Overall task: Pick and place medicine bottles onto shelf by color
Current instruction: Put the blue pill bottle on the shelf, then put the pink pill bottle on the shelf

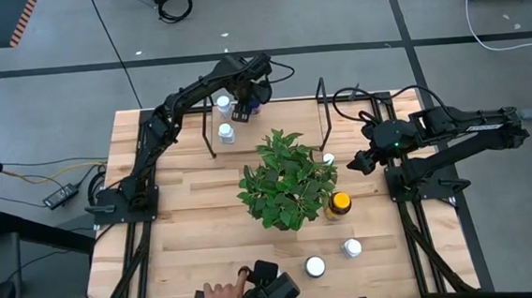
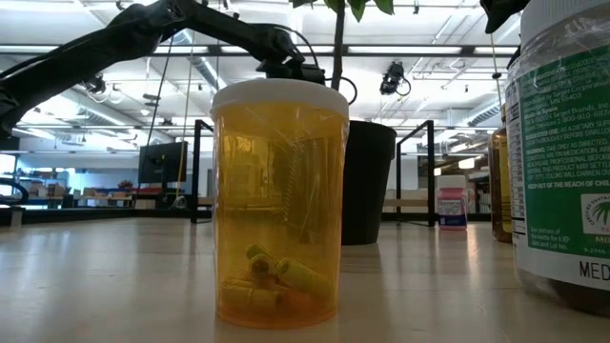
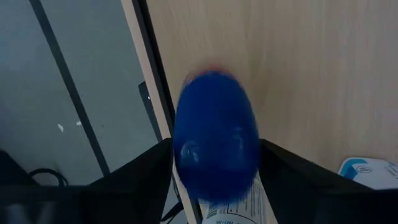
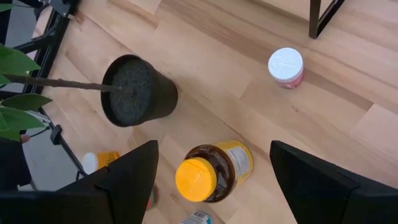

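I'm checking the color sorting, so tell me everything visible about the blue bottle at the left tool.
The blue bottle is small and rounded with a glossy, plastic-looking blue top. It sits between the left tool's dark fingers, at the table's far edge by the shelf, next to white bottles. Whether it rests on anything is unclear.

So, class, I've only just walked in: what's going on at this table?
Two robot arms are sorting pill bottles onto a black wire shelf at the table's far edge. The left gripper is at the shelf with a blue bottle between its fingers. Two white bottles already stand there. The right gripper hangs open beside the potted plant, above an amber bottle. Other bottles wait on the table.
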You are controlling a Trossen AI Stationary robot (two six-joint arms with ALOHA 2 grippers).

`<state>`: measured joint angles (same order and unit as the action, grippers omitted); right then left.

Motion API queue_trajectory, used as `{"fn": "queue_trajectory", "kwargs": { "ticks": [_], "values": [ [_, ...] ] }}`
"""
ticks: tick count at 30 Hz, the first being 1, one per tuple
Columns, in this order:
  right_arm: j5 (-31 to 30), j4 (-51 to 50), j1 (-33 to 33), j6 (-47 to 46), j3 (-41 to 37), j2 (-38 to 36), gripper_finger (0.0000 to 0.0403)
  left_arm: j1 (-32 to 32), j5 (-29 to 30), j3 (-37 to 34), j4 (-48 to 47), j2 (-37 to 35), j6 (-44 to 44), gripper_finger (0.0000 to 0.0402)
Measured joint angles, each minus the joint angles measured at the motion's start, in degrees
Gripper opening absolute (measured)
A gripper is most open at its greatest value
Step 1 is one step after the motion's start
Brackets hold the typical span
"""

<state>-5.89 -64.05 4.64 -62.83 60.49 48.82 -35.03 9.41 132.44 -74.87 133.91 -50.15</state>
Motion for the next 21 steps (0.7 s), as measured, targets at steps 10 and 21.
{"fn": "queue_trajectory", "kwargs": {
  "ticks": [10,21],
  "values": [
    [0.0,0.0,0.0,1.2,0.0,0.0,0.0316,0.2,0.0,0.0,-0.4,0.0,1.7,0.0251],
    [0.0,0.0,0.0,2.0,0.0,0.0,0.0316,1.5,2.9,0.0,-1.7,-3.0,6.1,0.0251]
  ]
}}
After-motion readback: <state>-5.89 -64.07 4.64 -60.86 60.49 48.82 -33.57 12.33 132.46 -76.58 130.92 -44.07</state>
